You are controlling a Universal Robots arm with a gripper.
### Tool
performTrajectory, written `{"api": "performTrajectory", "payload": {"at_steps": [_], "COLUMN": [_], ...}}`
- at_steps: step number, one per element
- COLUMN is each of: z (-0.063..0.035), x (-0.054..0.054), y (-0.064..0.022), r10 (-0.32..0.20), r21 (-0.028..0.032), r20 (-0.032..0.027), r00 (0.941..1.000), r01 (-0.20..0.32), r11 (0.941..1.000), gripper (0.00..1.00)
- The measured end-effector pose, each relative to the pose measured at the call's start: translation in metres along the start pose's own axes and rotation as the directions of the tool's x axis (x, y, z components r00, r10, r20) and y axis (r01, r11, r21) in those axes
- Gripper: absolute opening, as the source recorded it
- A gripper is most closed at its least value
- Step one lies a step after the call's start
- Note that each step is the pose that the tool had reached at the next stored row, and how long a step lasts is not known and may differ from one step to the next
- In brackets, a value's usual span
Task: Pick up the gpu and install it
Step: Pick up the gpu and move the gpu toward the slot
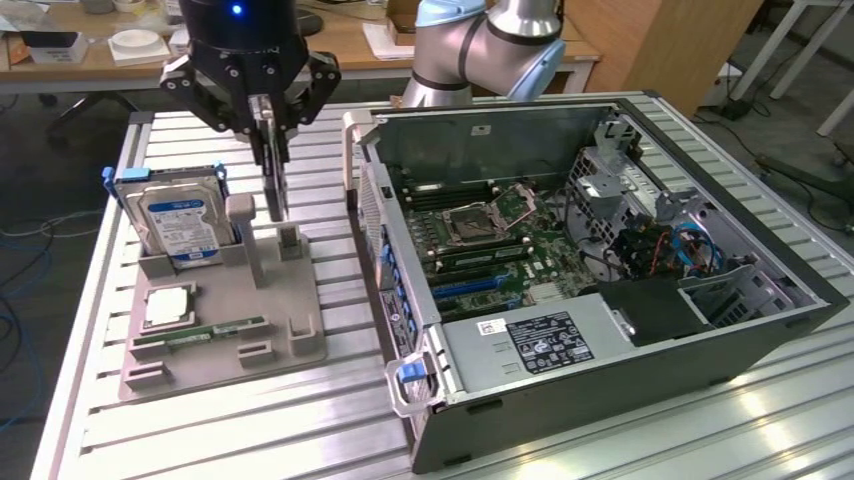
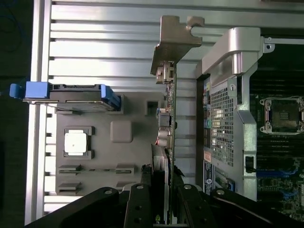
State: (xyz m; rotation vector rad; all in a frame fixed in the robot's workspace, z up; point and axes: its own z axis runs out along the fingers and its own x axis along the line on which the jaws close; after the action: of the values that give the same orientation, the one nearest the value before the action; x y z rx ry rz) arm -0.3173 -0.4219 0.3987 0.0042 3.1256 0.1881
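Wrist view: gripper (image 2: 164, 185) is clamped on the gpu (image 2: 170, 114). Card sits edge-on between the fingers (image 2: 141, 194), its silvery bracket (image 2: 176, 33) at the far end. Below it is the grey holder tray (image 2: 130, 161), with a CPU chip (image 2: 76, 142) and the hard drive (image 2: 71, 92) in their own nests. Just beside the card is the open computer case (image 2: 228, 95). In the exterior view the card hangs upright from the gripper, its lower edge just over the tray post; can't tell whether it's fully clear of the slot. Risks, as I judge them: it's a narrow grip on a thin board, so the card could pivot in the jaws. If it does, the bracket could snag the case wall, or the edge connector could meet the motherboard (image 1: 514, 245) slot crooked. Labels: blue-and-white sticker on the drive and a black-and-white one on the power supply (image 1: 541, 345), both unreadable.
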Motion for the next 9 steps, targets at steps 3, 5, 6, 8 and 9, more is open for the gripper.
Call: {"api": "performTrajectory", "payload": {"at_steps": [3, 5, 6, 8, 9], "z": [0.0000, 0.0000, 0.0000, 0.0001, 0.0001], "x": [-0.0018, -0.0018, -0.0018, -0.0018, -0.0018], "y": [0.0000, 0.0005, 0.0005, 0.0005, 0.0005], "r10": [0.001, 0.001, 0.001, 0.001, 0.001], "r21": [0.0006, 0.0261, 0.0441, 0.0673, 0.0675], "r20": [-0.0075, -0.0075, -0.0075, -0.0073, -0.0073], "r00": [1.0000, 1.0000, 1.0000, 1.0000, 1.0000], "r01": [-0.001, -0.001, 0.000, 0.000, 0.000], "r11": [1.0000, 0.9997, 0.9990, 0.9977, 0.9977], "gripper": [0.26, 0.26, 0.26, 0.26, 0.26]}}
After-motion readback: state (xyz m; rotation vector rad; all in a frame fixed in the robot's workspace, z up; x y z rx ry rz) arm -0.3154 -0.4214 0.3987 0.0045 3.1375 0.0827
